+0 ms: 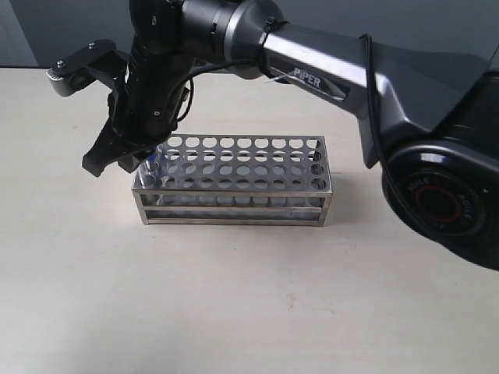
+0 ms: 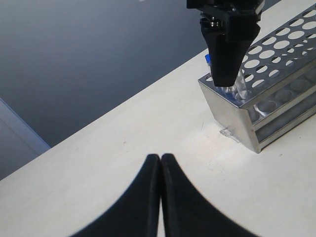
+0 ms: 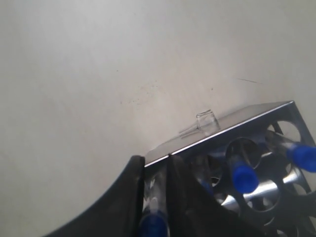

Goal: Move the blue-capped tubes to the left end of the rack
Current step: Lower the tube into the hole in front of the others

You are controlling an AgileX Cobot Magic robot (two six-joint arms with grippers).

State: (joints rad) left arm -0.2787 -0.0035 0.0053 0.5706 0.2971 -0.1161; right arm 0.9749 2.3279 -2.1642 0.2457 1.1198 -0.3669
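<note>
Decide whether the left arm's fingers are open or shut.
Shut: the left fingers press together along their length, with nothing between them.

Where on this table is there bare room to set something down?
Bare table in front of the rack, along its whole length, and to its right up to the arm's base. Crowded: the rack's left end, where the right fingers grip a tube among other blue-capped ones.

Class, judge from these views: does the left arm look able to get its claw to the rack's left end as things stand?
Probably not: the right claw, shut on a blue-capped tube, occupies the rack's left end; only bare table separates the left claw from it.
</note>
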